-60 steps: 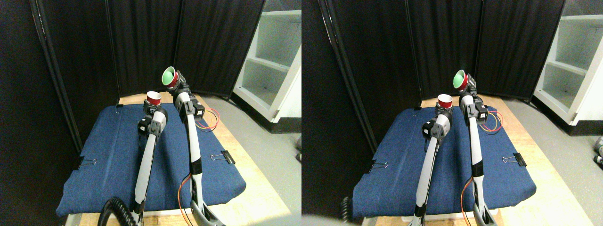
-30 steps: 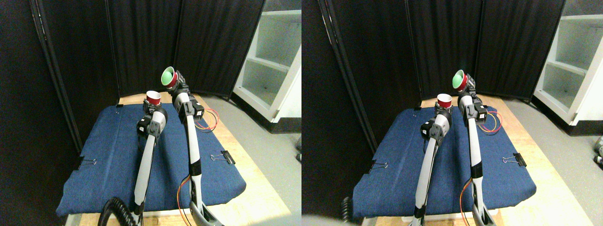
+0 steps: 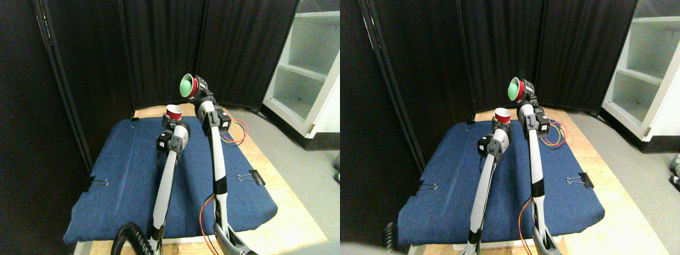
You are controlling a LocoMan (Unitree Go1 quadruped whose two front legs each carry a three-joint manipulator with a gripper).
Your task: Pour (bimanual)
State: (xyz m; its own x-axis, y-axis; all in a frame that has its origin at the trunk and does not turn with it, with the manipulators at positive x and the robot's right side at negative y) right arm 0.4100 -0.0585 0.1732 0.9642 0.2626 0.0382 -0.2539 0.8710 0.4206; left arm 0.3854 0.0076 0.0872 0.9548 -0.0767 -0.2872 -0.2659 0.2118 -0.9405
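- Looks like a robotics lab test corner, not anyone's home.
- Black curtain panels (image 3: 159, 48) wall off the back and left of the frame.
- Blue cloth (image 3: 122, 175) is binder-clipped (image 3: 254, 177) over a wooden table (image 3: 287, 223), centre.
- Bare white shelving unit (image 3: 308, 64) upper right, grey floor (image 3: 313, 175) below it.

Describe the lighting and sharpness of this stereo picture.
Stereo pair view: bright, washed-out white shelf unit at right; black folding curtain screen nearly featureless; wide-angle bending leans the screen's edges; blue padded cloth evenly lit and sharp; small red paper cups slightly soft.
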